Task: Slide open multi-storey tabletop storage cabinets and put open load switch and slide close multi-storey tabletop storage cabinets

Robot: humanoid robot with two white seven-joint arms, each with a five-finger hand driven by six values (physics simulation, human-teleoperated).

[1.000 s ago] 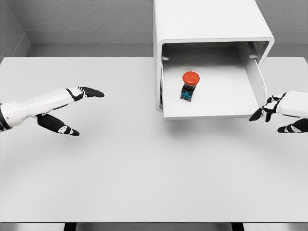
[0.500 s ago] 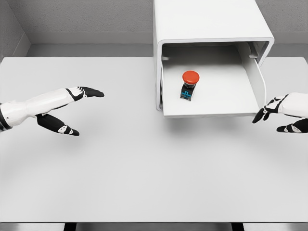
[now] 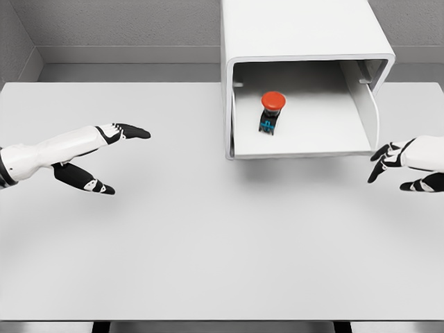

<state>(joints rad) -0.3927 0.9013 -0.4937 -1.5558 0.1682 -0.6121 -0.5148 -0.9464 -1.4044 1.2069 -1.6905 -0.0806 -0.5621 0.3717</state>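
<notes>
A plain white table (image 3: 208, 250) stands against grey textured walls (image 3: 125, 24) under even light.

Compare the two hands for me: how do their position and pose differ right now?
The left hand reaches far over the table, fingers extended, well away from the cabinet. The right hand sits close by the drawer, fingers bent downward. Both hold nothing.

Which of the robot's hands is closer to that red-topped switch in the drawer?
The right hand. It sits just off the drawer's front right corner, below and right of the switch. The left hand is far across the table.
</notes>
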